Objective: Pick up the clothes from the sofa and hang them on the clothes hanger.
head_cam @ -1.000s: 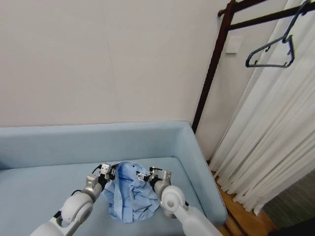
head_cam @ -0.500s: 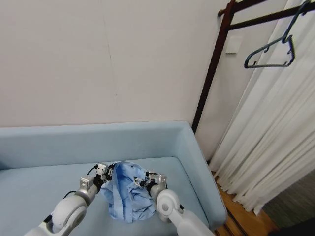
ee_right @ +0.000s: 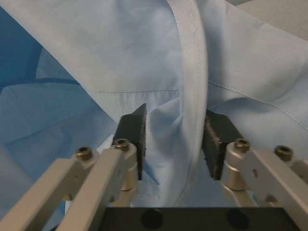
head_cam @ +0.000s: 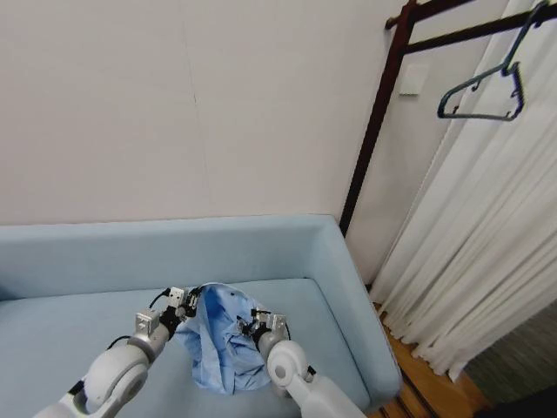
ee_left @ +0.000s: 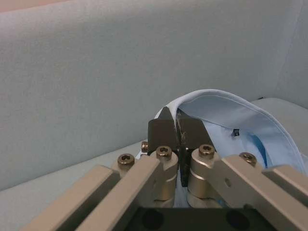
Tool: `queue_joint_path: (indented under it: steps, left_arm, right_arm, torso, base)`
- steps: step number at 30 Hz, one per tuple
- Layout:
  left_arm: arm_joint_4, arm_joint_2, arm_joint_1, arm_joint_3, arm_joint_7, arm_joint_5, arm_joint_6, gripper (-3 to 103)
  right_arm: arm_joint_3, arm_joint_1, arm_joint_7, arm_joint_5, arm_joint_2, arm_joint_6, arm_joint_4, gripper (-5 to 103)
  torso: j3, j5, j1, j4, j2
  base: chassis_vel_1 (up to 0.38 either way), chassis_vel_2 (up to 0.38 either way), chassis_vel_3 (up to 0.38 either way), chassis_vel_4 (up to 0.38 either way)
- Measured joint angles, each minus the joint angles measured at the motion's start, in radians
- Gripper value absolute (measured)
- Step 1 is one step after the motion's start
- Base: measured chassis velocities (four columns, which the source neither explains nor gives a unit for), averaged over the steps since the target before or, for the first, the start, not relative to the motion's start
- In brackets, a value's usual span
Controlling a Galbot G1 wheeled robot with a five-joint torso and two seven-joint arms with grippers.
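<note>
A crumpled light-blue shirt (head_cam: 222, 348) lies on the seat of the pale blue sofa (head_cam: 78, 252). My left gripper (head_cam: 184, 300) is at the shirt's upper left edge. In the left wrist view it (ee_left: 179, 129) is shut on the shirt's collar (ee_left: 231, 108), which is raised off the seat. My right gripper (head_cam: 253, 322) is pressed into the shirt's right side. The right wrist view shows it (ee_right: 173, 142) open, its dark pads (ee_right: 132, 137) standing either side of a folded seam of the shirt (ee_right: 192, 96). An empty dark hanger (head_cam: 483, 91) hangs from the rack at the upper right.
The dark wooden rack pole (head_cam: 372, 131) stands just past the sofa's right arm (head_cam: 352, 287). White curtains (head_cam: 487, 252) hang to the right over a wood floor (head_cam: 409, 366). A plain wall rises behind the sofa back.
My right gripper has pushed left and deeper into the shirt. My left arm has shifted slightly left, holding the collar. The hanger swings a little.
</note>
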Motion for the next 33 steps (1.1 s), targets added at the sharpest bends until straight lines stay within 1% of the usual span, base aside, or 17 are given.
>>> queue_joint_path:
  steps: [1, 3, 4, 6, 9, 17, 21, 24, 25, 26, 28, 29, 30, 33]
  left_arm:
    - [0.002, 0.0, -0.001, 0.0, 0.0, -0.001, 0.0, 0]
    - [0.004, 0.0, -0.003, 0.0, 0.0, -0.002, -0.001, 0]
    - [0.008, 0.0, -0.006, 0.0, 0.0, -0.002, -0.001, 0]
    - [0.011, -0.001, -0.007, 0.0, 0.001, -0.002, -0.002, 0]
    - [0.019, -0.004, -0.01, 0.0, 0.004, -0.002, -0.004, 0]
    - [0.026, -0.006, -0.011, 0.002, 0.012, -0.002, -0.008, 0]
    - [0.028, -0.01, -0.01, -0.001, 0.013, -0.001, -0.008, 0]
    - [0.026, -0.021, -0.006, -0.012, 0.014, 0.001, -0.01, 0]
    - [0.026, -0.021, -0.006, -0.012, 0.014, 0.001, -0.01, 0]
    - [0.022, -0.023, -0.006, -0.017, 0.014, 0.001, -0.011, 0]
    - [0.006, -0.026, -0.006, -0.033, 0.014, 0.001, -0.015, 0]
    - [0.006, -0.026, -0.006, -0.033, 0.014, 0.001, -0.015, 0]
    - [-0.003, -0.025, -0.005, -0.041, 0.014, 0.001, -0.016, 0]
    - [-0.047, -0.022, -0.001, -0.067, 0.015, 0.002, -0.019, 0]
  right_arm:
    - [0.0, 0.0, -0.001, -0.001, -0.001, 0.001, 0.0, 27]
    - [0.001, 0.0, -0.001, -0.002, -0.003, 0.001, 0.0, 27]
    - [0.002, 0.0, -0.001, -0.004, -0.007, 0.002, 0.0, 16]
    - [0.002, 0.0, -0.002, -0.005, -0.011, 0.002, 0.002, 16]
    - [0.0, 0.001, -0.002, -0.005, -0.024, 0.003, 0.011, 2]
    - [0.015, 0.017, -0.002, -0.008, -0.03, 0.005, 0.015, 0]
    - [0.031, 0.022, -0.001, -0.011, -0.048, 0.006, 0.047, 0]
    - [0.043, 0.03, 0.011, -0.01, -0.103, 0.006, 0.117, 0]
    - [0.043, 0.03, 0.011, -0.01, -0.103, 0.006, 0.117, 0]
    - [0.044, 0.032, 0.013, -0.009, -0.123, 0.006, 0.14, 0]
    - [0.045, 0.043, 0.023, 0.008, -0.183, 0.004, 0.207, 0]
    - [0.045, 0.043, 0.023, 0.008, -0.183, 0.004, 0.207, 0]
    - [0.045, 0.049, 0.026, 0.02, -0.207, 0.001, 0.234, 0]
    - [0.035, 0.082, 0.027, 0.064, -0.311, -0.012, 0.318, 0]
  torso:
    - [0.0, 0.0, 0.0, 0.0, 0.0]
    - [0.0, 0.0, 0.0, 0.0, 0.0]
    - [0.0, 0.0, 0.0, 0.0, 0.0]
    - [0.0, 0.0, 0.0, 0.0, 0.0]
    - [0.0, 0.0001, 0.0, 0.0, 0.0]
    - [0.0, 0.0001, 0.0, 0.0, 0.0]
    - [0.0, 0.0002, 0.0, 0.0, 0.0]
    - [0.0, 0.0, 0.0, 0.0001, 0.0]
    - [0.0, 0.0, 0.0, 0.0001, 0.0]
    - [0.0, 0.0003, 0.0, 0.0, 0.0]
    - [0.0, 0.0002, 0.0, -0.0001, 0.0]
    - [0.0, 0.0002, 0.0, -0.0001, 0.0]
    - [0.0, 0.0003, 0.0, -0.0001, 0.0]
    - [0.0, 0.0004, 0.0, 0.0, 0.0]
  base:
    - [0.0, 0.0, 0.0, 0.0]
    - [0.0, 0.0, 0.0, 0.0]
    - [0.0, 0.0, 0.0, 0.0]
    - [0.0, 0.0, 0.0, 0.0]
    - [0.0, 0.0, 0.0, 0.0]
    - [0.0, 0.0, 0.0, 0.0]
    - [0.0, 0.0, 0.0, 0.0]
    - [0.0, 0.0, 0.0, 0.0]
    - [0.0, 0.0, 0.0, 0.0]
    - [0.0, 0.0, 0.0, 0.0]
    - [0.0, 0.0, 0.0, 0.0]
    - [0.0, 0.0, 0.0, 0.0]
    - [0.0, 0.0, 0.0, 0.0]
    - [0.0, 0.0, 0.0, 0.0]
